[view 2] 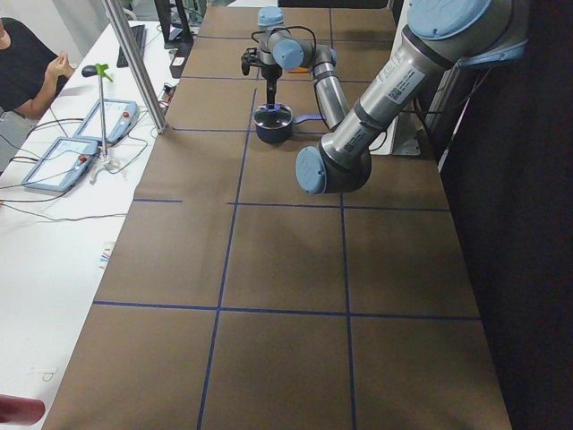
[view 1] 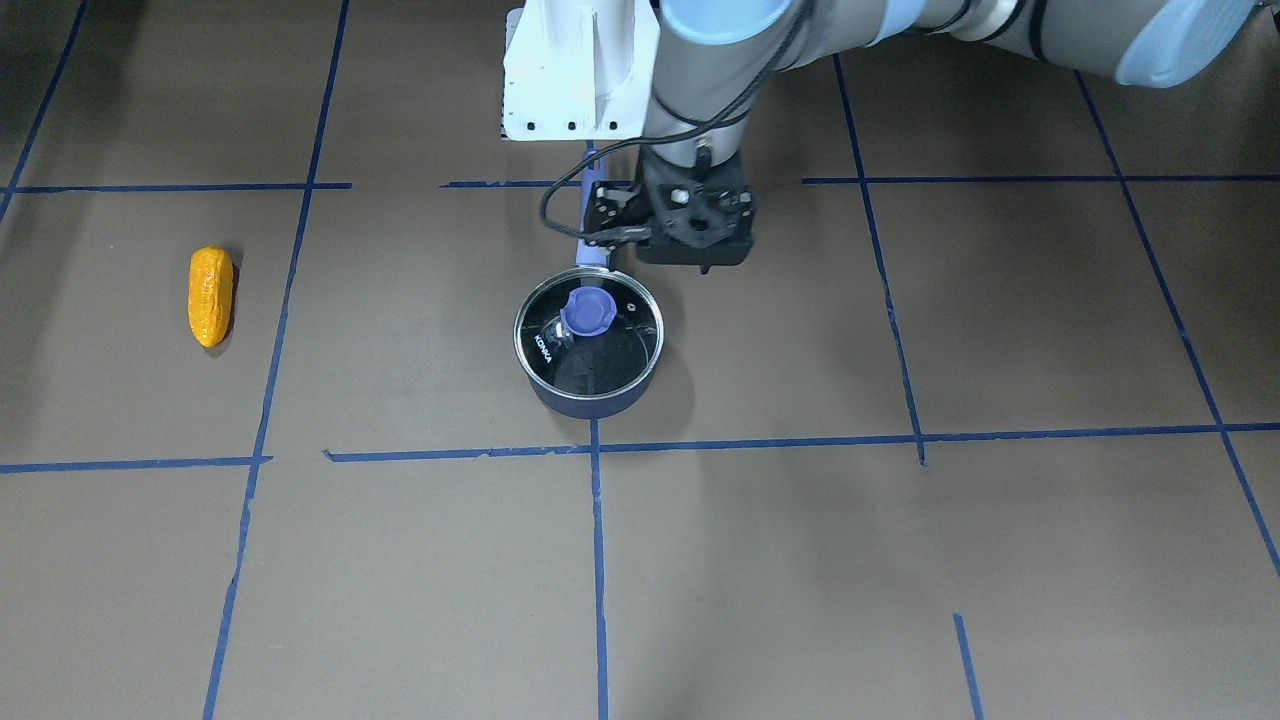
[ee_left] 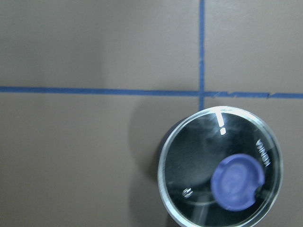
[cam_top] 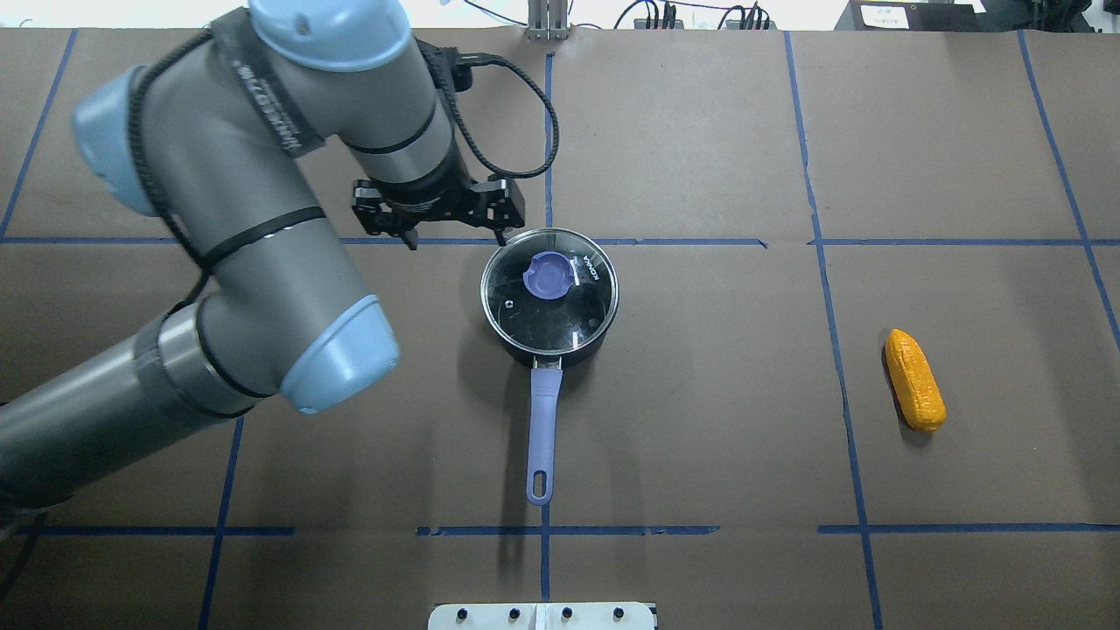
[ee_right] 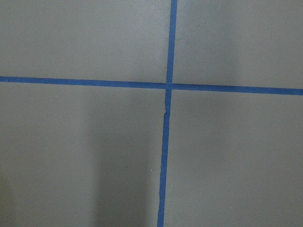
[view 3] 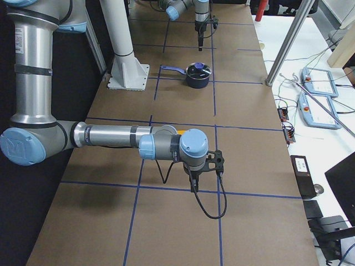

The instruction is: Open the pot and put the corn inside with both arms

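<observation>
The pot (cam_top: 560, 337) stands mid-table with its glass lid (cam_top: 573, 302) on and its purple handle (cam_top: 542, 429) towards the robot's base. It also shows in the front view (view 1: 590, 395). My left gripper (cam_top: 442, 219) hangs just left of the pot's rim, above the table and apart from the lid's purple knob (cam_top: 547, 276); it is open. The left wrist view shows the lid (ee_left: 199, 161) low right and no fingers. The corn (cam_top: 914, 379) lies far right. My right gripper (view 3: 194, 185) shows only in the exterior right view, away from the corn; I cannot tell its state.
The table is brown paper with a grid of blue tape. The white base mount (view 1: 570, 70) stands behind the pot's handle. Control tablets (view 2: 63, 157) and a metal post (view 2: 134, 63) are on a white side table with a person.
</observation>
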Controlling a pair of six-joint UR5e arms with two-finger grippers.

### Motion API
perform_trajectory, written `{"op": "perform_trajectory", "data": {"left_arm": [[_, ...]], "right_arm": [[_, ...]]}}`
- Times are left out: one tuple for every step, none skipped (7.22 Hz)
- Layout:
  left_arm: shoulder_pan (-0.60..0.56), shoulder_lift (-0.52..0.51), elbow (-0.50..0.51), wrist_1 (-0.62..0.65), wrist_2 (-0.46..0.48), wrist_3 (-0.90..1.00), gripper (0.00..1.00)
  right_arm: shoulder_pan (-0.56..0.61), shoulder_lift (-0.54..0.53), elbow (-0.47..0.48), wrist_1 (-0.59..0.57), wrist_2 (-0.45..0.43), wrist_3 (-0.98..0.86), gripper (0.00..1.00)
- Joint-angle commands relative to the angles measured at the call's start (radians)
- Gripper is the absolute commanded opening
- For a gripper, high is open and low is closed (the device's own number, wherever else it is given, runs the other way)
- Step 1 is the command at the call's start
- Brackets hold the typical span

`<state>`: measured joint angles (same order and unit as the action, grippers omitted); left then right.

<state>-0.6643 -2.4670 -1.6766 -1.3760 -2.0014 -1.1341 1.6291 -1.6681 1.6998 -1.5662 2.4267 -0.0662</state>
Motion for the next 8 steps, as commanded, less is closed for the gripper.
{"op": "perform_trajectory", "data": {"left_arm": [[0.028,-0.049,0.127,-0.105,0.029,-0.039,1.0],[0.028,-0.062,0.179,-0.142,0.029,-0.045,1.0],[0.037,-0.063,0.187,-0.144,0.03,-0.046,1.0],[0.046,-0.063,0.19,-0.146,0.048,-0.046,1.0],[0.054,-0.063,0.205,-0.152,0.064,-0.044,1.0],[0.06,-0.063,0.219,-0.161,0.064,-0.044,1.0],[0.066,-0.063,0.236,-0.182,0.064,-0.046,1.0],[0.069,-0.063,0.238,-0.186,0.064,-0.049,1.0]], "right_arm": [[0.0,0.001,0.001,0.0,0.0,0.002,1.0],[0.0,0.001,0.001,0.0,0.0,0.002,1.0],[0.0,0.001,0.004,0.0,0.0,0.002,1.0],[0.0,0.001,0.006,0.0,0.0,0.002,1.0],[0.0,0.001,0.006,0.0,0.0,0.002,1.0],[0.0,0.001,0.007,0.0,0.0,0.002,1.0],[0.0,0.001,0.007,0.0,0.0,0.002,1.0],[0.0,0.002,0.007,0.0,0.0,0.003,1.0]]}}
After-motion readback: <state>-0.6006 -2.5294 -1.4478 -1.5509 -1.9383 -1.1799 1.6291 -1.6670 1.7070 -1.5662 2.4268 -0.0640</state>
